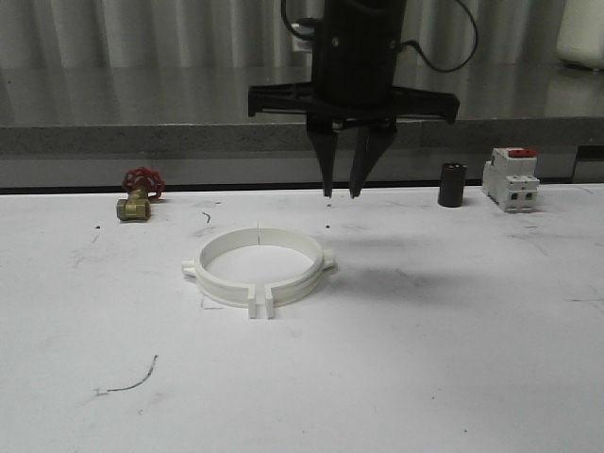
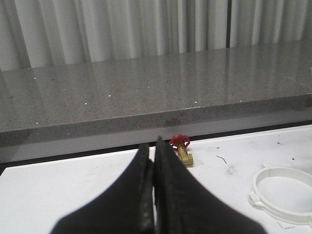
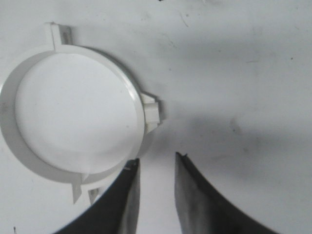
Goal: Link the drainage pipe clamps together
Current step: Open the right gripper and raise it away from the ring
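The two white drainage pipe clamps [image 1: 226, 247] lie on the white table as one ring. Their end flanges [image 1: 260, 304] sit side by side at the near edge with a thin slit between them, and a seam shows at the far edge. My right gripper [image 1: 342, 195] hangs open and empty above the table, just behind the ring and a little to its right. From the right wrist the ring [image 3: 28, 159] lies beside the right gripper [image 3: 157, 158], which touches nothing. My left gripper [image 2: 152, 144] is shut on nothing, with the ring [image 2: 256, 189] off to its side.
A brass valve with a red handle [image 1: 137, 198] sits at the back left, also seen from the left wrist [image 2: 183, 151]. A black cylinder [image 1: 452, 184] and a white breaker with a red top [image 1: 510, 177] stand at the back right. A grey counter ledge [image 1: 142, 132] borders the table's far edge.
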Available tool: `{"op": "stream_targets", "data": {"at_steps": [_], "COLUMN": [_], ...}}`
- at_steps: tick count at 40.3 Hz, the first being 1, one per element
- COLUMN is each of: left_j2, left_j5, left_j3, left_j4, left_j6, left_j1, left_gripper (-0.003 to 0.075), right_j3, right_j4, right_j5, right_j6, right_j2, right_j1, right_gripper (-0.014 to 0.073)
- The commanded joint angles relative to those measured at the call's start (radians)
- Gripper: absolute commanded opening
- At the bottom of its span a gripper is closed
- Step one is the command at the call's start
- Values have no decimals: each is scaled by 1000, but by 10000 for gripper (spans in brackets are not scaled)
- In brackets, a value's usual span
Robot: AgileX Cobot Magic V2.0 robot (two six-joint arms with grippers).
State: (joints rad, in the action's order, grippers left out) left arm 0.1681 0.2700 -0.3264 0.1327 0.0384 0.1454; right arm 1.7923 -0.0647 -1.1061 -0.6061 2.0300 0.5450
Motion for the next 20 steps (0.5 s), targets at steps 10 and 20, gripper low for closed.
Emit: {"op": "stream_targets", "data": {"at_steps": [10,20], "left_j2": [8,8], "left_j5": [-80,-80], "left_j3": [-26,-26], "left_j4": [-1,-1], "left_j6": [1,1], "left_j1": [-1,-1], "left_gripper": [-20,-20], "right_j3": [-99,-315], "right_j4": [18,23], "right_j5": [47,89], "right_j6": [124,212], "right_j2": [-240,-427], "right_j1": [-9,-111], "right_gripper": [-61,-62]}}
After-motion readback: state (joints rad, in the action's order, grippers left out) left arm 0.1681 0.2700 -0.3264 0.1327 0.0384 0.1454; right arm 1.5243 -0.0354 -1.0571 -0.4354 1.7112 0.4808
